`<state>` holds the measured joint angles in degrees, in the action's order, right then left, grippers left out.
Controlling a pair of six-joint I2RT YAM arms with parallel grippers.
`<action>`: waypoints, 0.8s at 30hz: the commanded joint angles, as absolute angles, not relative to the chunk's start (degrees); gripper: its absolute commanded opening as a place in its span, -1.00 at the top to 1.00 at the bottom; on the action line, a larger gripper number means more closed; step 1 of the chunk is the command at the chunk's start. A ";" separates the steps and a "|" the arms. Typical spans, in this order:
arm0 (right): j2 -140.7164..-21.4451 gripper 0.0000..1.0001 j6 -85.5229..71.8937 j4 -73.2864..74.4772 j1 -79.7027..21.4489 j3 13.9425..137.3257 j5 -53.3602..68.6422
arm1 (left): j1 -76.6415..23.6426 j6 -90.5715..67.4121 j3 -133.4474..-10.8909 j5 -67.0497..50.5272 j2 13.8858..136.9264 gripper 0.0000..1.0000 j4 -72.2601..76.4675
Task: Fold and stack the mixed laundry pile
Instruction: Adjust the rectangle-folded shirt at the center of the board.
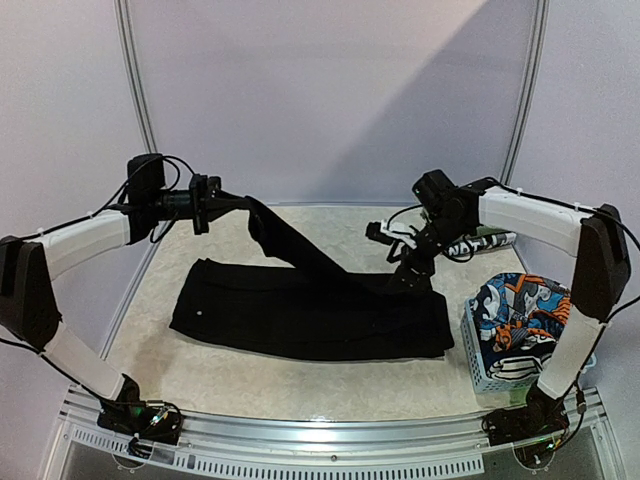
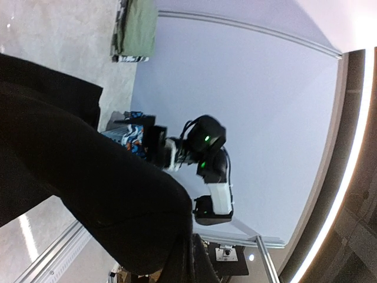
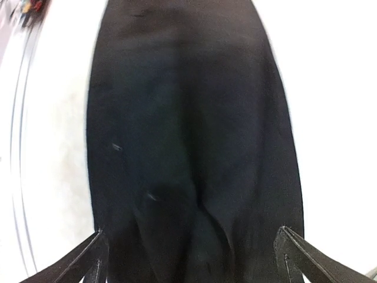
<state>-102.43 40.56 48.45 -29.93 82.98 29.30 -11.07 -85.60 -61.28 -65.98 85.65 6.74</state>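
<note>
A large plain black garment (image 1: 300, 320) lies spread across the table, and one strip of it rises to the back left. My left gripper (image 1: 238, 203) is shut on the end of that strip and holds it in the air. In the left wrist view the black garment (image 2: 88, 177) runs off to the left from the fingertips. My right gripper (image 1: 400, 270) hovers low over the garment's right end. In the right wrist view the right gripper (image 3: 191, 259) is open, with the black cloth (image 3: 188, 118) lying between the wide-spread fingertips (image 3: 97, 253). An orange-blue-white cartoon-print garment (image 1: 520, 305) fills the basket.
The pale blue lattice basket (image 1: 497, 380) stands at the table's front right, next to the right arm's base. A folded olive-green cloth (image 2: 138, 26) sits at the back right on a black-and-white printed piece (image 1: 480, 243). White walls close the back.
</note>
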 commanded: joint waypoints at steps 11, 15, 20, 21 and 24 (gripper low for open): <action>-107.64 -0.98 43.28 39.41 -38.24 87.14 17.70 | -13.29 -102.98 -62.37 -54.70 76.09 1.00 18.29; -108.89 -0.97 42.91 40.18 -38.19 87.95 18.94 | -12.88 -97.36 -62.79 -55.67 75.76 1.00 9.52; -108.60 -0.94 46.63 45.56 -37.69 87.90 24.20 | -10.24 -91.73 -60.59 -56.63 76.88 1.00 4.37; -108.19 -0.94 47.05 46.48 -37.24 87.96 25.46 | -9.60 -91.78 -59.92 -56.89 77.23 1.00 4.96; -107.23 -0.94 47.49 47.02 -35.18 88.07 27.62 | -7.42 -90.58 -59.15 -57.32 78.57 1.00 5.36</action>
